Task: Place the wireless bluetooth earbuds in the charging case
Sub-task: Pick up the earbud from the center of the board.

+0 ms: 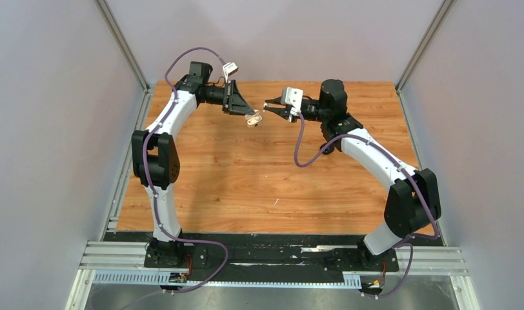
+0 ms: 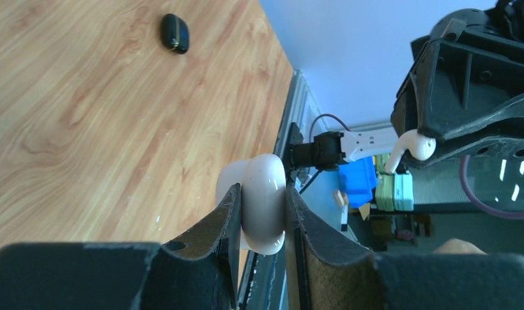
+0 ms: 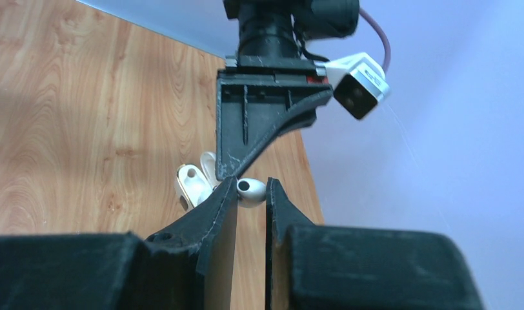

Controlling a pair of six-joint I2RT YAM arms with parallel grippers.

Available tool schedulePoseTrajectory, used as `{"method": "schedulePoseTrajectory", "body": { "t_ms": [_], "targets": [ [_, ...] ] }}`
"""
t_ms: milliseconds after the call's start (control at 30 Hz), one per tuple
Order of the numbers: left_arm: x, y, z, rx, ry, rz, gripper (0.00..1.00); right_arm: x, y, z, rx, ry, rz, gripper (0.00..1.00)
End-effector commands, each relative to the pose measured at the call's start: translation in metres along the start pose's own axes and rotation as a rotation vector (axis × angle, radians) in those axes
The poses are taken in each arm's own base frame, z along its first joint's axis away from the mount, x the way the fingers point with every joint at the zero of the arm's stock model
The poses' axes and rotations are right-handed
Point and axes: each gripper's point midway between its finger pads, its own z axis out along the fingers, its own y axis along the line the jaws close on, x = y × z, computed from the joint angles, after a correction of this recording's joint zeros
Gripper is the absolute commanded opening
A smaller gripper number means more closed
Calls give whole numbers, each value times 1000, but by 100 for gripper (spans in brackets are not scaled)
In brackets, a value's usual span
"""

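Top external view has both arms up over the far middle of the table: left gripper clamped on the open white charging case, right gripper pinching a white earbud just beside it, so seating looks next and calls for careful stem-to-socket alignment.

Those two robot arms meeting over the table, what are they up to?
The left gripper is clamped on a white charging case, lifted off the wooden table. The right gripper pinches a white earbud and points it at the case, close by, but the bud is not yet inside. A small black item, perhaps another earbud, lies on the table.
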Motion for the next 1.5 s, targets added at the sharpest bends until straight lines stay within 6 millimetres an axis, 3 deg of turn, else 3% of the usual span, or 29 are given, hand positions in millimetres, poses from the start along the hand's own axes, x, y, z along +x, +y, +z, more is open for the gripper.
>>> {"method": "schedulePoseTrajectory", "body": {
  "t_ms": [0, 200, 300, 400, 500, 667, 833, 1200, 1467],
  "targets": [
    [-8, -29, 3, 138, 20, 62, 0, -43, 8, 6, -113, -173, -114, 0],
    [-13, -32, 5, 155, 13, 37, 0, -38, 13, 8, -124, -159, -88, 0],
    [-17, -12, 3, 54, -26, 15, 0, -21, 19, -4, -113, -96, -16, 0],
    [-15, 8, -5, -50, -47, -7, 0, 3, 38, -23, -132, -37, 68, 0],
    [-16, 23, -14, -126, -64, 3, 0, 49, 68, -39, -155, 63, 181, 0],
    [-12, 27, -20, -156, -65, -7, 0, 130, 111, -53, -246, 224, 371, 0],
    [-13, 22, -25, -161, -74, -1, 0, 172, 143, -51, -324, 286, 449, 0],
    [-12, 18, -30, -166, -83, 2, 0, 213, 184, -28, -439, 438, 358, 5],
    [-13, 20, -32, -162, -88, -10, 0, 226, 201, -25, -489, 466, 373, 9]
  ]
}}
